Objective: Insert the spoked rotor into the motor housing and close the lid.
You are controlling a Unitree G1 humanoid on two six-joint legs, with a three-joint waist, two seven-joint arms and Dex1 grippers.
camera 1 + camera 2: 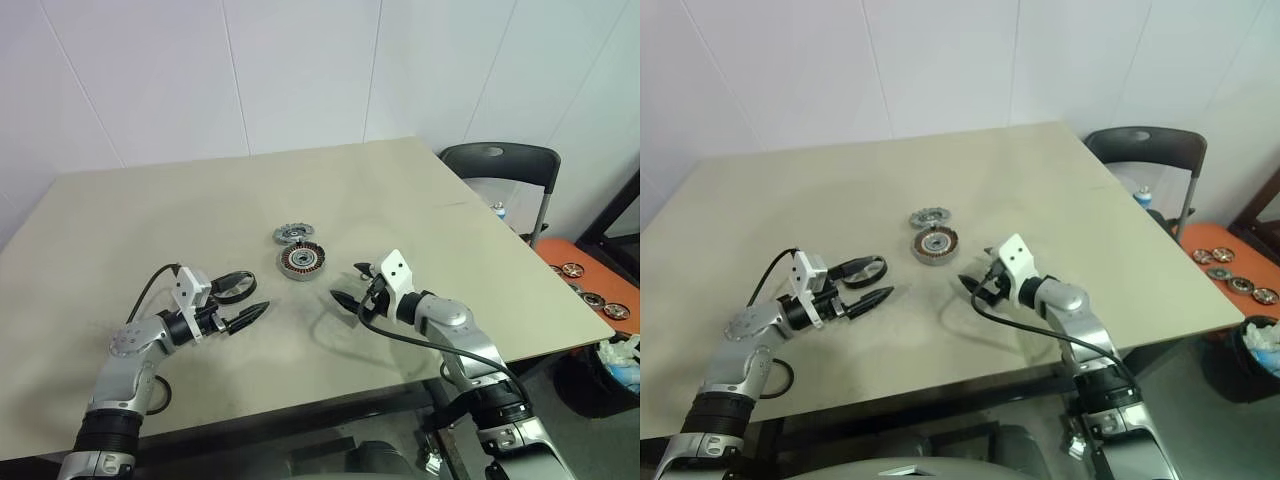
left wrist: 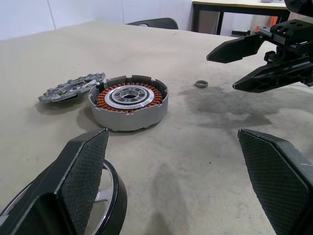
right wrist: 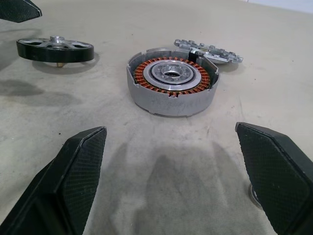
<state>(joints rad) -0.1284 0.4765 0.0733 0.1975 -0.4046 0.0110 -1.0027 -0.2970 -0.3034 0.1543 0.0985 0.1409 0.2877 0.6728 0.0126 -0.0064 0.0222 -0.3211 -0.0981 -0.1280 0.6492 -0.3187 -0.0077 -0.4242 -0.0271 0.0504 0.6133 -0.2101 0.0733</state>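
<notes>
The motor housing (image 1: 301,261), a squat metal ring with copper windings, sits mid-table. Just behind it, the silver-grey lid (image 1: 293,234) leans its edge on the housing's far rim. Off to the housing's left, the spoked rotor (image 3: 55,49) lies flat on the table. My left gripper (image 1: 255,292) is open and low over the table, one finger beside and partly over the rotor (image 2: 115,196), nothing held. On the housing's right my right gripper (image 1: 347,282) is open and empty, pointing at the housing (image 3: 172,83).
A small metal ring (image 2: 201,83) lies on the table near the right gripper's fingers. A dark chair (image 1: 500,165) stands past the table's right corner. An orange tray (image 1: 590,285) with more round parts sits lower right, beyond the table edge.
</notes>
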